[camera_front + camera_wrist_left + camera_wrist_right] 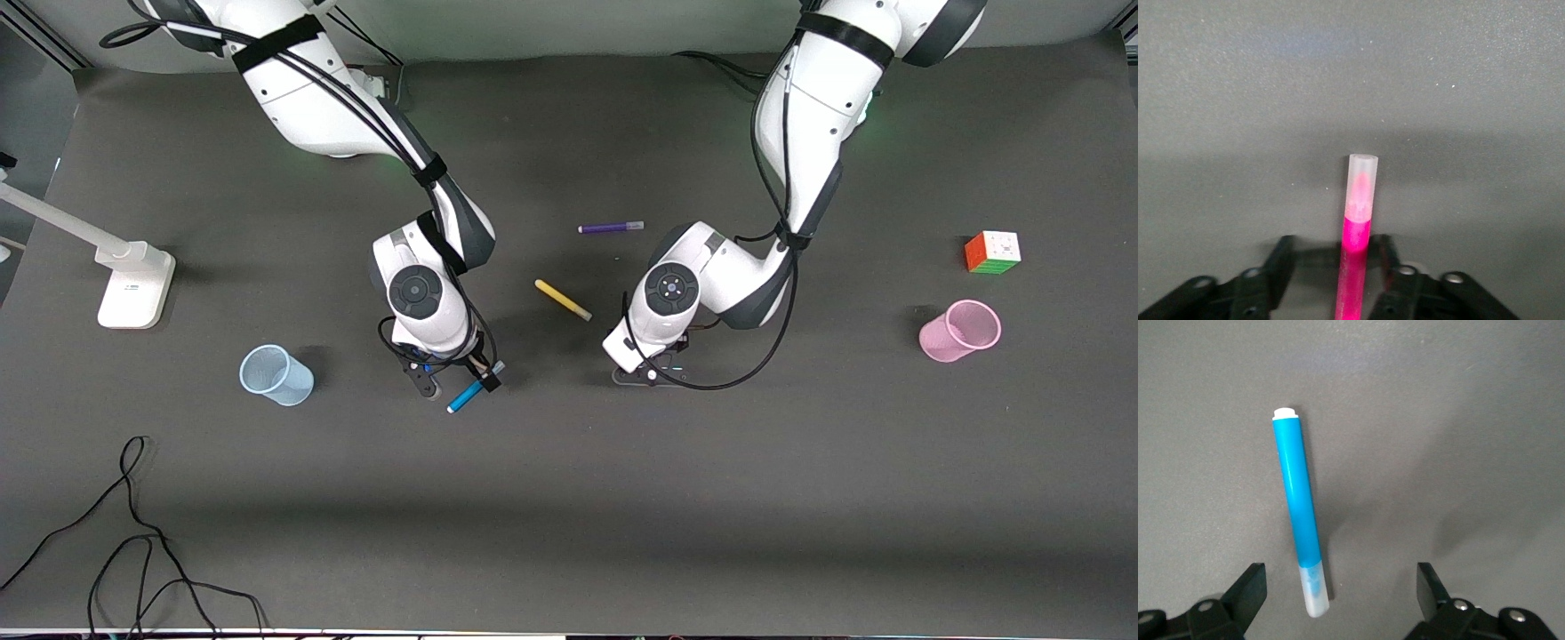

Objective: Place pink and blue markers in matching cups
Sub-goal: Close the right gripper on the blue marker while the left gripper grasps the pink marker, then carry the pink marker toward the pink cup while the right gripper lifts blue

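Observation:
The blue marker (1298, 510) lies flat on the table between the wide-apart fingers of my right gripper (1341, 587), closer to one finger (1251, 583). From the front, that gripper (457, 380) hangs low over the blue marker (467, 393), beside the pale blue cup (276, 375). The pink marker (1358, 233) lies between the fingers of my left gripper (1333, 257). One finger (1386, 257) is right beside it and a gap shows on the marker's other flank. From the front, the left gripper (649, 375) hides this marker. The pink cup (960, 331) stands upright near the left arm's end.
A yellow marker (563, 300) and a purple marker (611, 228) lie between the two arms, farther from the camera. A colour cube (992, 252) sits beside the pink cup. A white stand (133, 284) and loose black cables (133, 533) occupy the right arm's end.

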### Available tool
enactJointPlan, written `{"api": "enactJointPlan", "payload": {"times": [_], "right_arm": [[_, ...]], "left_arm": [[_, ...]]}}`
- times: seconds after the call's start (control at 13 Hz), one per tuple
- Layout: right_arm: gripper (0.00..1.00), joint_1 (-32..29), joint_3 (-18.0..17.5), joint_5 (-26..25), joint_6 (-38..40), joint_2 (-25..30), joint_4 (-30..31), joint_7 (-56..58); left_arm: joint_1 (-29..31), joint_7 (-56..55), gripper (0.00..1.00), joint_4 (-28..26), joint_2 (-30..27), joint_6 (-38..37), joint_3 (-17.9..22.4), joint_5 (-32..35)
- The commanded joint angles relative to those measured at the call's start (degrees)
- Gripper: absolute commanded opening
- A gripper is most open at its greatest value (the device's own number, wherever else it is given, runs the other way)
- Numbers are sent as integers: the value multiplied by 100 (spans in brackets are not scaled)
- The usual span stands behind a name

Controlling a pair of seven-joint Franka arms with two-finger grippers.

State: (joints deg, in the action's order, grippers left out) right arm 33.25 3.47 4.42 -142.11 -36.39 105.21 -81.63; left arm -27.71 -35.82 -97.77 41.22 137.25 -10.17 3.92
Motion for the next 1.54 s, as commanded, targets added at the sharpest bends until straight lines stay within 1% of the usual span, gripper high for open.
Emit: {"api": "enactJointPlan", "payload": {"times": [0.0,0.08,0.15,0.31,0.46,0.54,0.69,0.85,0.92,1.0,1.08,1.23,1.31,1.46], "right_arm": [[100,33,13,-82,-186,-245,-228,-82],[100,33,13,-82,-186,-316,-281,-90],[100,33,13,-82,-212,-342,-290,-90],[100,33,13,-82,-247,-378,-290,-90],[100,42,13,-91,-247,-378,-299,-73],[92,42,13,-91,-247,-387,-299,-47],[73,42,13,-126,-247,-378,-317,-38],[47,33,13,-319,-239,-378,-317,-29],[35,33,13,-328,-238,-378,-317,-11],[26,33,13,-346,-230,-378,-317,15],[23,24,13,-337,-221,-369,-317,85],[8,15,13,-337,-203,-360,-317,120],[4,15,13,-346,-203,-352,-317,129],[4,-11,13,-337,-177,-273,-317,252]], "left_arm": [[-94,-135,11,-119,-88,57,76,109],[-68,-109,10,-110,-97,13,76,109],[-33,-92,0,-119,-114,-14,76,109],[-6,-161,0,-110,-175,-110,76,100],[11,-214,0,-110,-473,-556,85,100],[38,-145,0,-84,-701,-872,85,100],[230,170,0,-23,-1245,-1741,85,109],[598,994,0,-5,-1817,-2664,76,48],[783,1277,0,4,-2063,-2981,59,38],[889,1602,0,21,-2292,-3307,67,38],[986,1927,0,91,-2494,-3667,85,38],[1258,2298,0,258,-2811,-4379,76,38],[1303,2473,0,302,-3004,-4669,94,47],[1600,2991,0,312,-3391,-4979,94,73]]}}
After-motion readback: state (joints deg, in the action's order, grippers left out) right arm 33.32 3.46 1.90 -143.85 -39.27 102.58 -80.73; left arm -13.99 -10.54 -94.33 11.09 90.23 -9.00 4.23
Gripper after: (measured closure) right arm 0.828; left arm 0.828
